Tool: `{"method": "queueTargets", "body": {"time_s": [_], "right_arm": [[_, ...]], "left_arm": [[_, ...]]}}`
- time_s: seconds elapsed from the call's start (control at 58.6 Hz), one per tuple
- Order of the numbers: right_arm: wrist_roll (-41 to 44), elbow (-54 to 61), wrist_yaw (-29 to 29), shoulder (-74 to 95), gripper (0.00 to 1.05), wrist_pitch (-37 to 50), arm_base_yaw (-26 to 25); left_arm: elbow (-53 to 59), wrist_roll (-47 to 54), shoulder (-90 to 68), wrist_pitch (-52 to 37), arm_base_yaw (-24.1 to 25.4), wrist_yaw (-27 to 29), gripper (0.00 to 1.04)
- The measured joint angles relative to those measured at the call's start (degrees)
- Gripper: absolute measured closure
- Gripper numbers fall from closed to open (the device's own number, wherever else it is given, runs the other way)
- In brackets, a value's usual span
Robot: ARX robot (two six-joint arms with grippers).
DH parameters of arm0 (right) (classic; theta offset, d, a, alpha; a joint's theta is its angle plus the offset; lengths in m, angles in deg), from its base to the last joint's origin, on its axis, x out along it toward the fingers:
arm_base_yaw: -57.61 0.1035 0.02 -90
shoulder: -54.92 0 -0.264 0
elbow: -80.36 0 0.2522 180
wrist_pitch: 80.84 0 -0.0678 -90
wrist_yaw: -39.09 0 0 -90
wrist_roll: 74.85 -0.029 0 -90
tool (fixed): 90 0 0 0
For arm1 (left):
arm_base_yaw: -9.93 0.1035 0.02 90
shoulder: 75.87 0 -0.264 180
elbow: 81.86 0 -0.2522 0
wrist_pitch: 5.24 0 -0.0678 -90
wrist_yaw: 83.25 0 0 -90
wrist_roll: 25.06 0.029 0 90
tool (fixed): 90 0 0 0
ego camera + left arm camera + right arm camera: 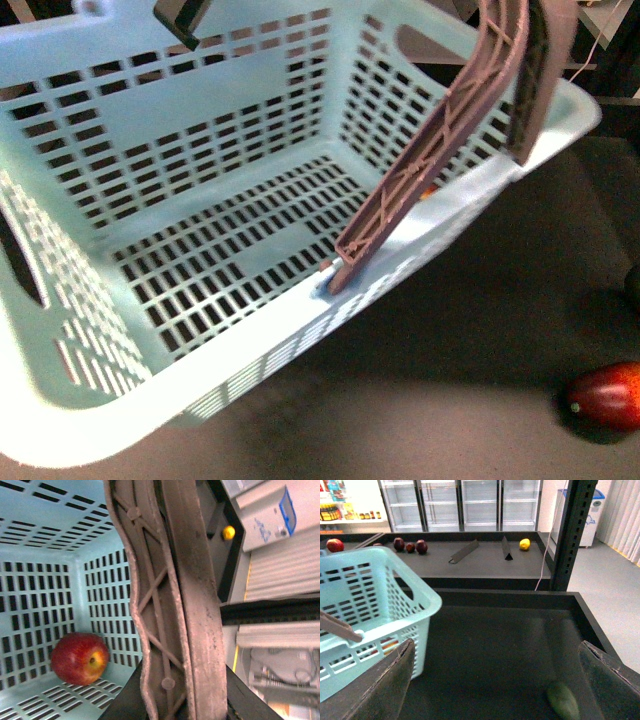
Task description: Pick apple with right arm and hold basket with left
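Left end effector (pixel 182 700): clamped on the two brownish handles (pixel 450 120) of the basket (pixel 190 105). In the left wrist view I saw a dark finger (pixel 125 705) on either side of the handle pair. In the front view the basket sat tilted, with the handles raised at its right side.

Apple (pixel 80 658): inside the basket, on the slotted floor, tucked into a corner where two walls met. Its yellowish stem end faced the left wrist camera. In the front view I could not make it out with certainty, as the handles covered that corner.

Right end effector (pixel 495 650): fingers wide apart and holding nothing, above the dark counter (pixel 510 630), beside the basket's outer wall.

A dark red oval fruit (pixel 605 397) lay on the counter, well apart from the basket. A blurred green item (pixel 562 701) lay on the counter near the right end effector; I could not identify it.
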Motion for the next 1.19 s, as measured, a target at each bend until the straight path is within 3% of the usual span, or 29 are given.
{"method": "queueTargets", "body": {"time_s": [0.153,0.563,0.938,1.194], "right_arm": [[0.0,0.0,-0.02,0.0,0.09,0.0,0.0],[0.0,0.0,-0.04,0.0,0.09,0.0,0.0],[0.0,0.0,-0.02,0.0,0.09,0.0,0.0],[0.0,0.0,-0.04,0.0,0.09,0.0,0.0]], "left_arm": [[2.78,-2.19,2.99,-1.49,4.39,1.53,0.88],[10.6,-14.51,-1.05,-13.38,25.2,-1.31,0.88],[14.08,-17.49,-8.68,-19.26,28.61,-4.26,0.88],[14.05,-17.88,-10.97,-21.05,29.55,-3.37,0.88]]}}
